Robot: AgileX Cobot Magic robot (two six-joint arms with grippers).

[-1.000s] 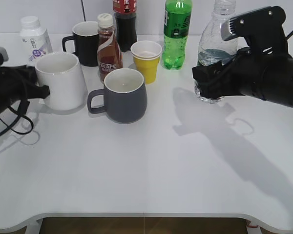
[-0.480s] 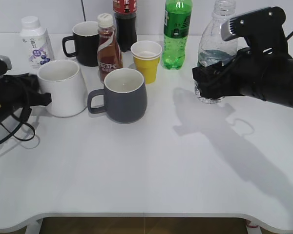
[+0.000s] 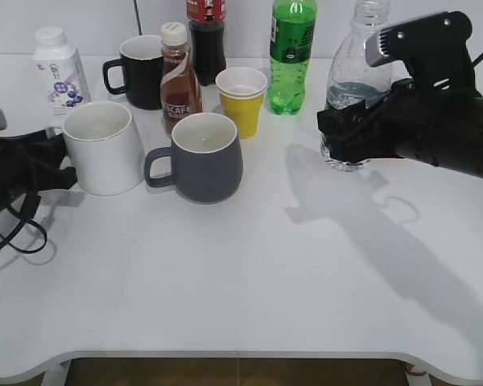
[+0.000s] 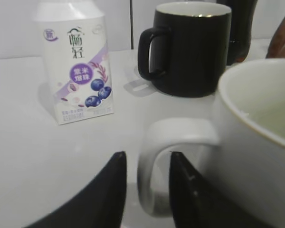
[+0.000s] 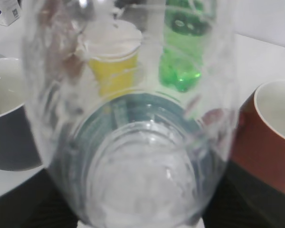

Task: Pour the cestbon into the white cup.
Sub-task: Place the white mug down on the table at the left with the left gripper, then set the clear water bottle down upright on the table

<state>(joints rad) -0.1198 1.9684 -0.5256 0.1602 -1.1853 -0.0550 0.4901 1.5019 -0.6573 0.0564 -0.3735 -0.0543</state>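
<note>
The white cup stands on the table at the left, its handle toward my left gripper. In the left wrist view the handle sits between the two open fingers of the left gripper, with a gap on the left side. The cestbon, a clear bottle with a dark green label, is held upright in the air at the right. My right gripper is shut on its lower body. In the right wrist view the bottle fills the frame between the fingers of the right gripper.
A dark grey mug, a yellow cup, a brown coffee bottle, a black mug, a cola bottle, a green soda bottle and a white drink bottle stand nearby. A red mug shows behind the cestbon.
The white cup has come down and slightly right onto the table. My left gripper has drawn back to the left from it. The right arm and the cestbon have not moved.
</note>
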